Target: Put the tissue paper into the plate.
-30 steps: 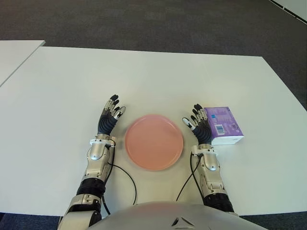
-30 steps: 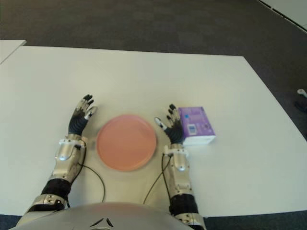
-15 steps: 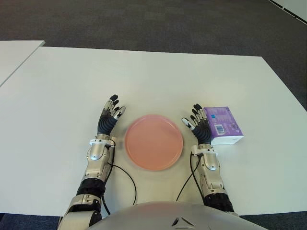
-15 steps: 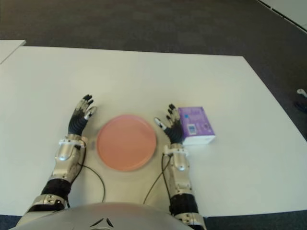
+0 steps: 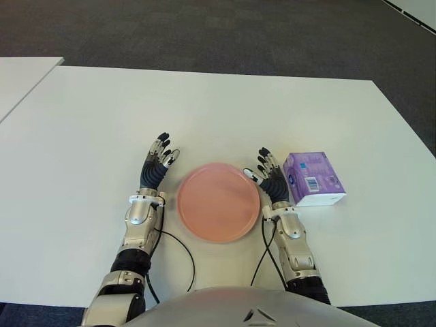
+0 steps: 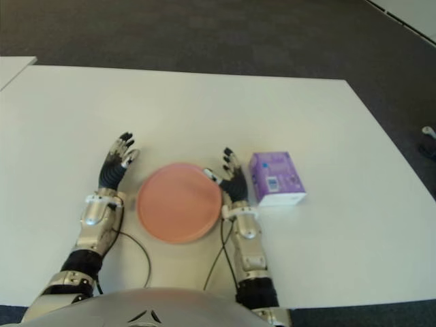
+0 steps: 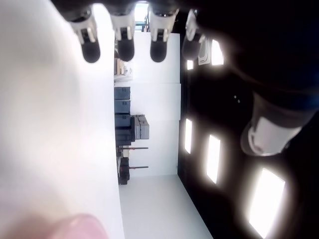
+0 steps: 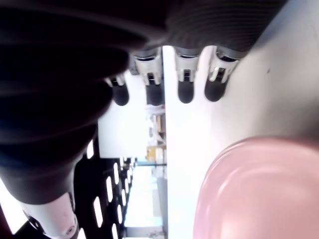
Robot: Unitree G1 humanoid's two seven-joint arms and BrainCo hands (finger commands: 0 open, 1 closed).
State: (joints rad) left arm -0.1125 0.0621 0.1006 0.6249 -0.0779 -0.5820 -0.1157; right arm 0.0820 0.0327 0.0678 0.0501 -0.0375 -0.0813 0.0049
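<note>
A purple tissue pack lies on the white table, to the right of a round pink plate. My right hand is open between the two, fingers spread, beside the plate's right rim and a small gap away from the pack. Its wrist view shows straight fingers holding nothing, with the plate close by. On the plate's left side my left hand is open too, its fingers extended and empty.
Black cables run from both wrists over the table toward my body. Another white table's corner shows at the far left. Dark carpet lies beyond the far edge.
My right hand has shifted left, away from the tissue pack and up against the plate's right rim. The left hand, plate and pack have hardly moved.
</note>
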